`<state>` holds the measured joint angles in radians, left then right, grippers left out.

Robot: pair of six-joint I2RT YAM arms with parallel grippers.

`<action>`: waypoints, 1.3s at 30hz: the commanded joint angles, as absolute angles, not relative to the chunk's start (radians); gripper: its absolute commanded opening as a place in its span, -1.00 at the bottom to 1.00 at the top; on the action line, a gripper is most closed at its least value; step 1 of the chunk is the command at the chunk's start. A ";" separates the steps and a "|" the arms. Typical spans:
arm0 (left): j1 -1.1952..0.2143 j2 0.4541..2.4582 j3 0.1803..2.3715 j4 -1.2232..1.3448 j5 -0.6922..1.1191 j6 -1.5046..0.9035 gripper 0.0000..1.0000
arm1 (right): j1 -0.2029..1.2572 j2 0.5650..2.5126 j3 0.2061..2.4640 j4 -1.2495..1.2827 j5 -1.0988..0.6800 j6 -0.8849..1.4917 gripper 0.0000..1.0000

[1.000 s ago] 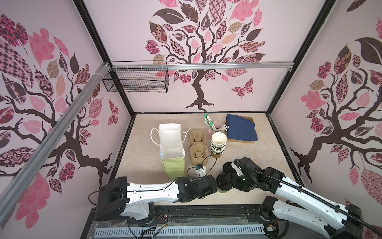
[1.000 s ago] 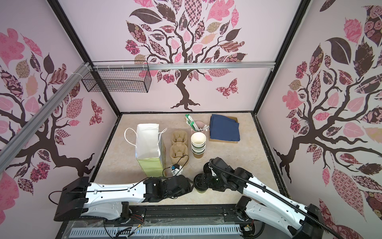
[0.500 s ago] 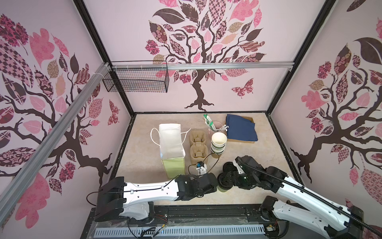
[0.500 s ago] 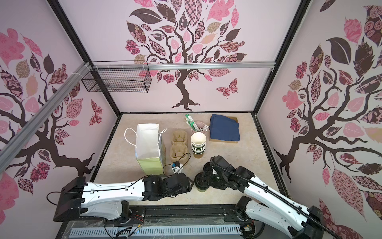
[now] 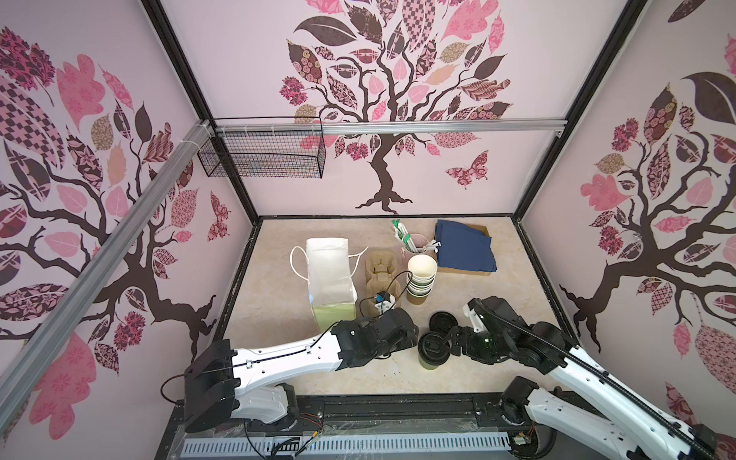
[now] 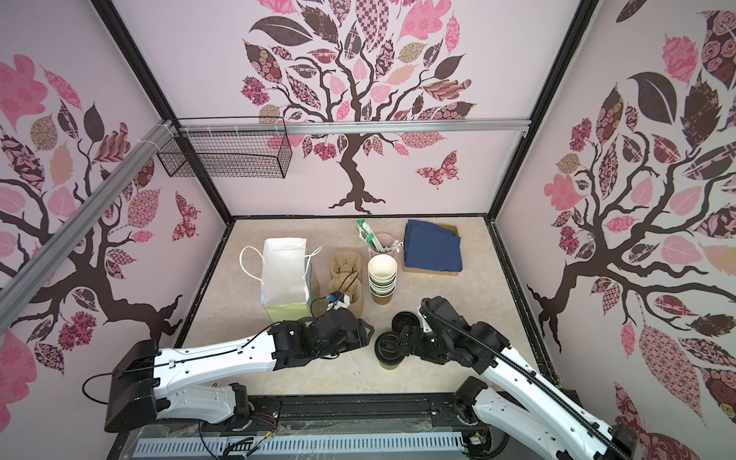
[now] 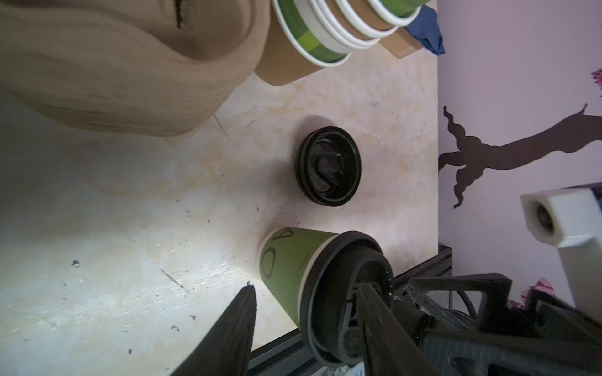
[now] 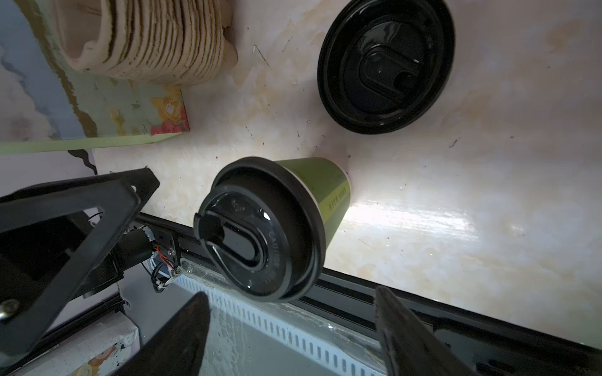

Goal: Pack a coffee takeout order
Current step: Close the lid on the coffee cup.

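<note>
On the left of the worktop (image 5: pixel 271 310) the pale green paper bag (image 5: pixel 330 275) is standing upright with its mouth open. Being thin paper, it is probably going to tip or crumple under a careless push. Just beside it the tan pulp carrier (image 5: pixel 381 265) is lying flat. It is looking light, rough and fairly stiff, and the right wrist view is showing layered edges, so several may be nested there. The left hand (image 5: pixel 412 337) is hovering low near the front edge with its jaws parted and nothing pinched, a small gap showing between it and the cup. Further back, the stack of lidless cups (image 5: pixel 421 275) is standing beside the carrier. The olive-green cup (image 5: pixel 431 354) is standing upright near the front edge between the two hands, its black lid (image 8: pixel 260 234) pressed on. It is likely handling as a light, smooth, thin-walled thing that dents under a hard squeeze, and whether it is filled cannot be told. The safest hold is looking to be on the wall just under the rim, where the lid is stiffening it, not on the lid itself. A loose lid (image 5: pixel 441 320) is lying flat just behind it. The right hand (image 5: pixel 453 343) is reaching in with its fingers spread wide to either side of the cup's top, not visibly gripping. At the back right the navy napkin (image 5: pixel 464 247) is draping, soft and limp, over a cardboard box (image 5: pixel 480 230).
</note>
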<state>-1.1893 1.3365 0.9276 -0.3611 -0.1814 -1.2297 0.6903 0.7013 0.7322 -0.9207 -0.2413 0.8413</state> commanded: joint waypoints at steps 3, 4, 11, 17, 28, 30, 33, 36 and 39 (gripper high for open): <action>-1.181 1.381 0.971 -0.350 -0.145 -1.207 0.12 | 0.686 0.621 0.664 -1.080 -0.304 0.983 0.64; -1.180 1.389 0.975 -0.346 -0.139 -1.205 0.15 | 0.686 0.624 0.649 -1.079 -0.324 0.980 0.65; -1.178 1.430 0.995 -0.318 -0.071 -1.189 0.29 | 0.688 0.713 0.603 -0.967 -0.423 0.929 0.72; -1.177 1.439 0.968 -0.307 -0.038 -1.185 0.31 | 0.689 0.743 0.582 -0.889 -0.430 0.925 0.76; -1.178 1.459 0.954 -0.311 -0.001 -1.192 0.25 | 0.689 0.752 0.572 -0.871 -0.360 0.935 0.75; -1.179 1.464 0.953 -0.312 0.000 -1.193 0.24 | 0.688 0.759 0.571 -0.873 -0.349 0.936 0.75; -1.179 1.474 0.949 -0.314 0.004 -1.198 0.24 | 0.689 0.764 0.568 -0.875 -0.330 0.939 0.74; -1.179 1.477 0.943 -0.315 0.008 -1.199 0.23 | 0.689 0.759 0.561 -0.877 -0.314 0.948 0.74; -1.179 1.480 0.939 -0.321 0.009 -1.200 0.22 | 0.688 0.761 0.554 -0.884 -0.299 0.954 0.73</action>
